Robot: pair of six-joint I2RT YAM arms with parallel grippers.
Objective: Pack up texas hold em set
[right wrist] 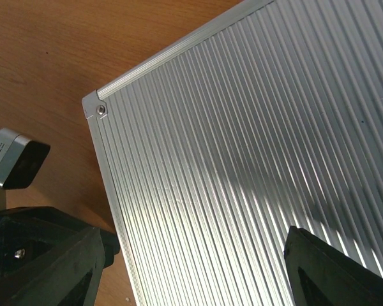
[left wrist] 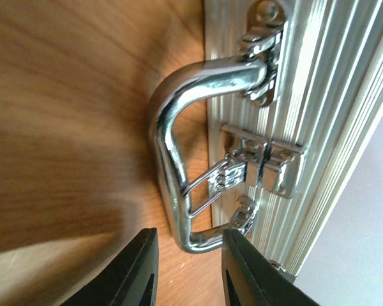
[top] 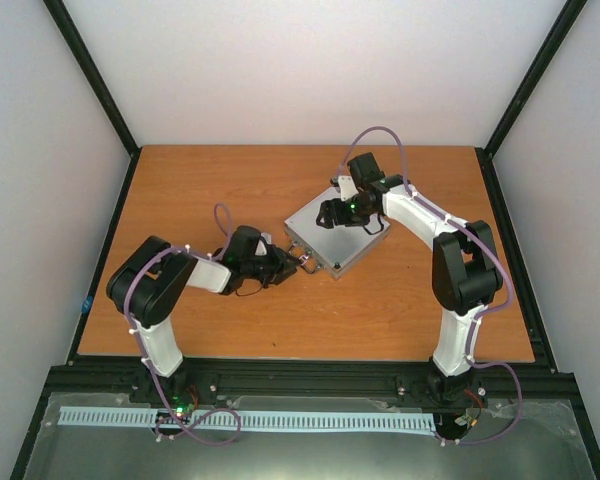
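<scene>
Looks nearly done: shut case (top: 330,247) flat at middle of counter (top: 190,195), contents out of sight. Left fingers (left wrist: 137,271) apart astride handle (left wrist: 172,127) end, no clamp yet. Right fingers (right wrist: 48,255) wide apart above lid. Likely remaining: latch (left wrist: 262,167) check, unclear if fastened.

A robotics lab is indicated: a wooden table (top: 230,330) is enclosed by white panels (top: 310,70) and black frame bars (top: 92,75), and a left arm (top: 158,300) and a right arm (top: 465,270) are bolted to a near rail (top: 310,378).
</scene>
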